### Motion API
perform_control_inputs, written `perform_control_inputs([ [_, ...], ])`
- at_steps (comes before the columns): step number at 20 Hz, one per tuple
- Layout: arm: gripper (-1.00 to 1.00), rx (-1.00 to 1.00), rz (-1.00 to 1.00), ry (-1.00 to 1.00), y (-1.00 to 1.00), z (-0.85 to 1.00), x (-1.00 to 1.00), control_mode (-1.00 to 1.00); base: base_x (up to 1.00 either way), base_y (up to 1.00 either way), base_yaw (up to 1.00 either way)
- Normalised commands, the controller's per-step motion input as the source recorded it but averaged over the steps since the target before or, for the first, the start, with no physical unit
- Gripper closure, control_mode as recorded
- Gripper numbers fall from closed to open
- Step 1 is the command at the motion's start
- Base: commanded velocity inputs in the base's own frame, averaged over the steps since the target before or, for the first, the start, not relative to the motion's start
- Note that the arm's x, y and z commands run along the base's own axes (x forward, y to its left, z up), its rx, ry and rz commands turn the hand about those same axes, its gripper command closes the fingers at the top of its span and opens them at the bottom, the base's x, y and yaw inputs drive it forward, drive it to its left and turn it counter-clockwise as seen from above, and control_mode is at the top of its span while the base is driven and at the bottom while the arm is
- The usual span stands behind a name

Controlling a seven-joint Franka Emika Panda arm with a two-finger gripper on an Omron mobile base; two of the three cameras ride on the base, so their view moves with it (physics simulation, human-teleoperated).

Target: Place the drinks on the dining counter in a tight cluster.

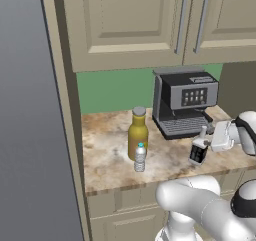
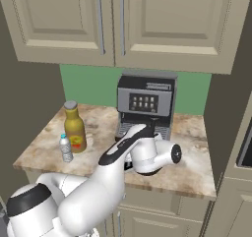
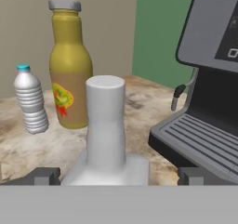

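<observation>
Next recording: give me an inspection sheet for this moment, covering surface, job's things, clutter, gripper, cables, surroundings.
Surface: short marbled counter under beige cabinets; all three drinks are here.
Job's things: amber bottle with grey cap, upright, left of the coffee machine; water bottle with blue cap, upright, close in front of it; small black-labelled bottle between the gripper's fingers.
Clutter: coffee machine at the back of the counter.
Gripper: gripper at the small bottle, fingers on either side of its body in the hand view; whether it grips is unclear.
Cables: nothing seen.
Surroundings: green backsplash, grey wall at left.
</observation>
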Motion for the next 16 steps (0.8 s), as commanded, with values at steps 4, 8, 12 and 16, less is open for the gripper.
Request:
perform_control_inputs([
  [4, -1.00, 0.00, 0.00, 0.00, 0.00, 0.00, 0.00, -1.00, 0.00, 0.00, 0.00],
  [8, -1.00, 0.00, 0.00, 0.00, 0.04, 0.00, -0.04, -1.00, 0.00, 0.00, 0.00],
  [12, -1.00, 0.00, 0.02, 0.00, 0.14, 0.00, -0.01, -1.00, 0.00, 0.00, 0.00],
  [16, -1.00, 0.00, 0.02, 0.00, 0.14, 0.00, 0.00, -1.00, 0.00, 0.00, 0.00],
])
